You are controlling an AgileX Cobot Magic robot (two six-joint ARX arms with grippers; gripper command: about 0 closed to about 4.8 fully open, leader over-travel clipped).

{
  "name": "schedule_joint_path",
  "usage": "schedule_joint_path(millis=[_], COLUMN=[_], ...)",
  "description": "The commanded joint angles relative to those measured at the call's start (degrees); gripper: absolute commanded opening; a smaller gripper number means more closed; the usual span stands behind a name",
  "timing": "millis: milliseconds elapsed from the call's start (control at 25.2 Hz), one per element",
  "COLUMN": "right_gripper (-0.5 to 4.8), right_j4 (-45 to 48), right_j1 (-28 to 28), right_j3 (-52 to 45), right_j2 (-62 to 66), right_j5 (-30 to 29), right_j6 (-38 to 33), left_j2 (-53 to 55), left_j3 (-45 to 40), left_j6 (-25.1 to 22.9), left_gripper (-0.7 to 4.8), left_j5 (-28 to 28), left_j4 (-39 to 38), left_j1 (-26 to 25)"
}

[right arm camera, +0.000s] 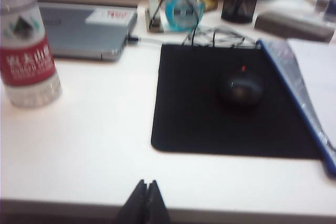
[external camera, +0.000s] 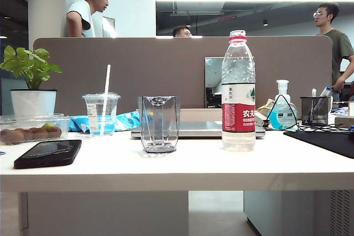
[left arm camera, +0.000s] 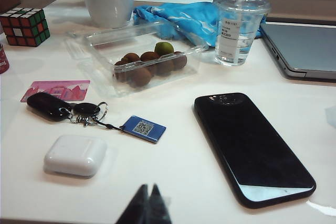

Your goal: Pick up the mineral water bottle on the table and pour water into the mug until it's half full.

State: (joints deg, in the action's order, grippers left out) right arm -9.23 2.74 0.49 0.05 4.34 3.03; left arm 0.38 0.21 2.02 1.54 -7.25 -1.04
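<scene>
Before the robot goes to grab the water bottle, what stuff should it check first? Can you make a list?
1. Mineral water bottle upright on the table: ok.
2. Bottle cap off: ok, only the red neck ring shows.
3. Mug upright, beside the bottle, apart from it: ok.
4. Mug empty for now: ok, no water seen.
5. Right gripper ready to grab: not ok, jaws shut, at the table's near edge, away from the bottle.
6. Left gripper out of the way: ok, shut, near the phone, holding nothing.
</scene>
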Motion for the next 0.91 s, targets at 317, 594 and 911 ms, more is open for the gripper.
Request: schedule_joint_path(millis=[317,594,911], right_gripper=[-0.05,-0.06,0.19], right_j4=[6.32,-6.34,-15.45], right_j1=[0.09,-0.02,0.09], right_j3=[-0.2,20.87,40.22], right_j2=[-0.02,1.79,23.32], right_j5=[-12.2,-5.53,-16.59], right_j6=[-0.04,-3.91,7.1], left_j2=[0.04,1.95,27.21], left_j3=[0.59,13.16,20.48], left_j6=[-0.02,2.45,2.38], left_gripper=[-0.05,-0.04,-0.04], left_j5=[-0.46,-12.17,-44.54], left_j4=[-0.7,8.59,6.47], left_j1=[0.04,0.22,1.6])
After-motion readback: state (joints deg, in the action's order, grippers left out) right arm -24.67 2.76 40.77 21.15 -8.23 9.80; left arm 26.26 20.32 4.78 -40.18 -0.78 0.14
